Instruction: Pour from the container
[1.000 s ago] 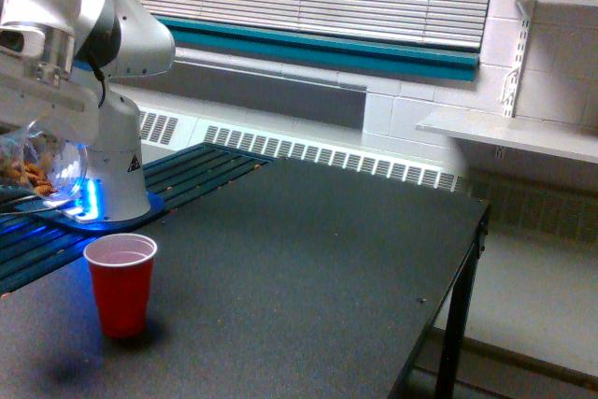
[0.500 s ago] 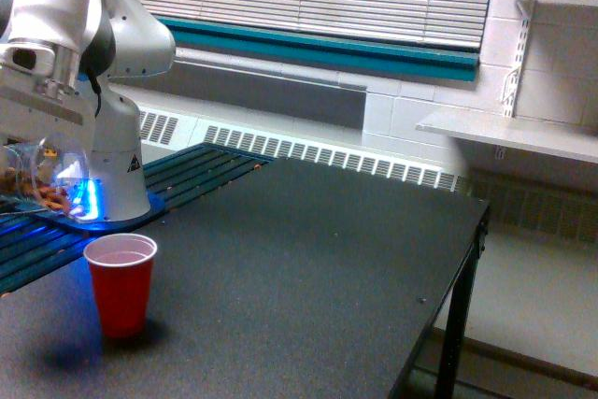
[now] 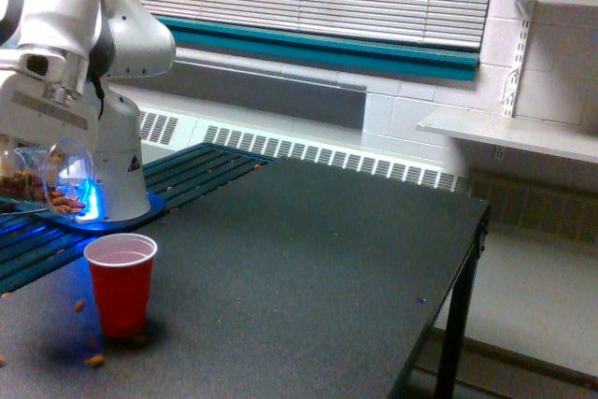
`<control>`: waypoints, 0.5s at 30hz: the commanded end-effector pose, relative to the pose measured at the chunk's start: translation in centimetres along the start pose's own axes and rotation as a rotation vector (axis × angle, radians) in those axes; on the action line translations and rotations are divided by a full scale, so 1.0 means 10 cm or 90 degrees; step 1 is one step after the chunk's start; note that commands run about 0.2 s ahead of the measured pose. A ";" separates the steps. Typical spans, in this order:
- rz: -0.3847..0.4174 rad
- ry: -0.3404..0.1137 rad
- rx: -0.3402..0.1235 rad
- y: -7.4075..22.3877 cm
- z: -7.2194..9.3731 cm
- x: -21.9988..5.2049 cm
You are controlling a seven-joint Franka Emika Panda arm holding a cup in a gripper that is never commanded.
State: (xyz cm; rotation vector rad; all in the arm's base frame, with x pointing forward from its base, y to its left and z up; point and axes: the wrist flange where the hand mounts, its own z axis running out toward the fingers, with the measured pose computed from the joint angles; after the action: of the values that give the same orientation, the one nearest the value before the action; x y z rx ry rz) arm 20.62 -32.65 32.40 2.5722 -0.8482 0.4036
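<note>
Our gripper (image 3: 28, 151) sits at the exterior view's left edge, mostly hidden behind the arm's wrist housing, so we cannot see how its jaws stand; we judge from the rig that it is clamped on the container (image 3: 47, 179), which hangs tipped nearly on its side above and to the left of the red cup (image 3: 121, 282), its mouth toward the cup. Brown pieces lie inside the clear tumbler near its lip, and a few brown bits (image 3: 93, 359) appear on the dark table (image 3: 308, 259) beside the cup's base, with one (image 3: 78, 306) seemingly in mid-air just left of the cup. That is our worry: the mouth seems to sit short of the cup's rim, so pieces fall outside it. If we tip further without shifting toward the cup, more will scatter. A heavier rush of pieces could also strike the light cup and knock it over.
</note>
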 end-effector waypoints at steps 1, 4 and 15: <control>-0.004 0.015 -0.011 -0.04 -0.07 0.08; -0.011 0.015 -0.014 -0.07 -0.07 0.08; -0.045 0.015 -0.031 -0.10 -0.08 0.06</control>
State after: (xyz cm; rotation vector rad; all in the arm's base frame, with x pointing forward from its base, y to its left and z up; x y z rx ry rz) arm 21.36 -31.78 32.52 2.5591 -0.7517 0.3775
